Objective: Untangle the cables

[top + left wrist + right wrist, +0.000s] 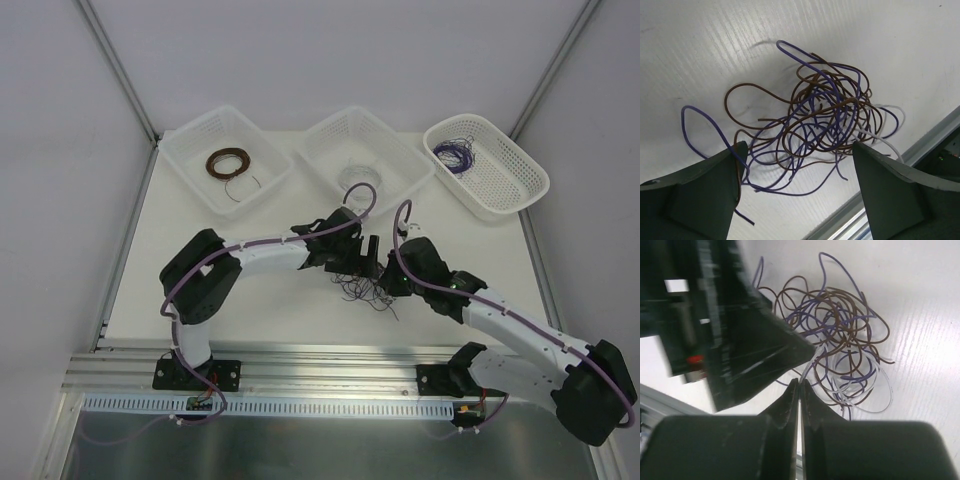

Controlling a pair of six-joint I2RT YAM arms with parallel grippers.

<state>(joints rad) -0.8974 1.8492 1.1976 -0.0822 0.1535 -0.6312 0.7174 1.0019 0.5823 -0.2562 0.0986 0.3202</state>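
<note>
The left gripper (799, 150) stands wide; the cables (825, 120) lie on the table (715, 50) just beyond its tips, between them. They look light, soft and springy, so a free outer loop seems best to take. The right gripper (799, 382) is closed at their near edge; whether it pinches a strand, I cannot tell.

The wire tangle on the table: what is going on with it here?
Two robot arms are working on the cables, a loose clump of purple, brown and whitish wires lying on the table. The left gripper hangs open over the clump, one finger on each side. The right gripper is shut at the clump's edge; whether it pinches a strand is unclear. The clump is not yet untangled.
</note>
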